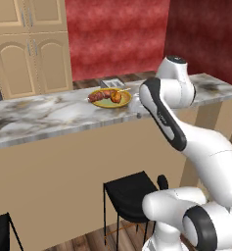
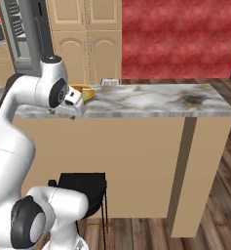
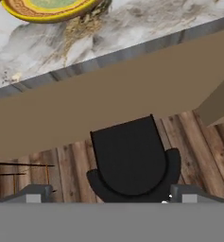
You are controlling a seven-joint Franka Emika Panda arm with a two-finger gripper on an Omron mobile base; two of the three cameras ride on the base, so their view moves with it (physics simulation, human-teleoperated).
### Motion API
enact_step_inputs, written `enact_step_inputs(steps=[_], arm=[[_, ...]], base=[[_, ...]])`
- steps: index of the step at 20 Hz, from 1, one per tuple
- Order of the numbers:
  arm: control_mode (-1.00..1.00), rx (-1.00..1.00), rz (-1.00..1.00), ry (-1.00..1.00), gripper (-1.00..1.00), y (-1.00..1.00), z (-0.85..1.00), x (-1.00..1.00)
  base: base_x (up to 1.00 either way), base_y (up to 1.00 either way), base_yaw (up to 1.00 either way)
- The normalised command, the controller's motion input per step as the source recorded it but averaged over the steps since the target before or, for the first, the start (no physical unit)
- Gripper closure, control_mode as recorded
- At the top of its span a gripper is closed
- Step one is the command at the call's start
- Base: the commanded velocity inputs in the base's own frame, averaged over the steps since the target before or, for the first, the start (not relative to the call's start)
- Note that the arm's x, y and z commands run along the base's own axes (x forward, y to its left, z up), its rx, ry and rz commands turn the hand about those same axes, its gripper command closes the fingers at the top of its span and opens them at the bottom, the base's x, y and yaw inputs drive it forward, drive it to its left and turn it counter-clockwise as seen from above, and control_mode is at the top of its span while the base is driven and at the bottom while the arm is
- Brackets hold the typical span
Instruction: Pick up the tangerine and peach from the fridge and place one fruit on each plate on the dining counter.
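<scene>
Gripper point(image 3: 108, 196) hangs at the near edge of the dining surface point(image 1: 44, 117), pointing down past the edge at a black stool point(image 3: 130, 160) on the wooden floor point(image 3: 189, 137). Its two dark finger tips sit well apart at the bottom of the hand view with nothing between them, so it is released and carries no fruit.

Just beyond the gripper, further onto the marbled top, lies the yellow-green plate point(image 1: 100, 104) with brown food pieces point(image 1: 102, 95) and an orange-red round thing point(image 1: 116, 97) that looks like one of the fruits already set down; whether it is the peach or the tangerine I cannot tell. The hand view catches the plate's rim point(image 3: 47, 16) at its upper edge. The red-rimmed plate is not something I can place from here. The fridge point(image 2: 27, 36) stands well behind the surface, far from the gripper, with its door open.

Judging from this, one fruit seems delivered and the other has yet to be fetched. To do that well: lift the arm straight up and away from the plate so the wrist does not sweep the food, tuck the arm in before the base drives, and keep the jaws wide for the fridge shelf
</scene>
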Motion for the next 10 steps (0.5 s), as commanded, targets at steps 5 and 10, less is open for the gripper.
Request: enact_step_inputs(steps=[5,10], arm=[[-1.0,0.0,0.0,-0.04,-1.0,0.0,0.05,-0.93],[-1.0,0.0,0.05,0.0,-1.0,0.0,0.04,-0.75]], base=[[0.0,0.0,0.0],[0.0,0.0,0.0]])
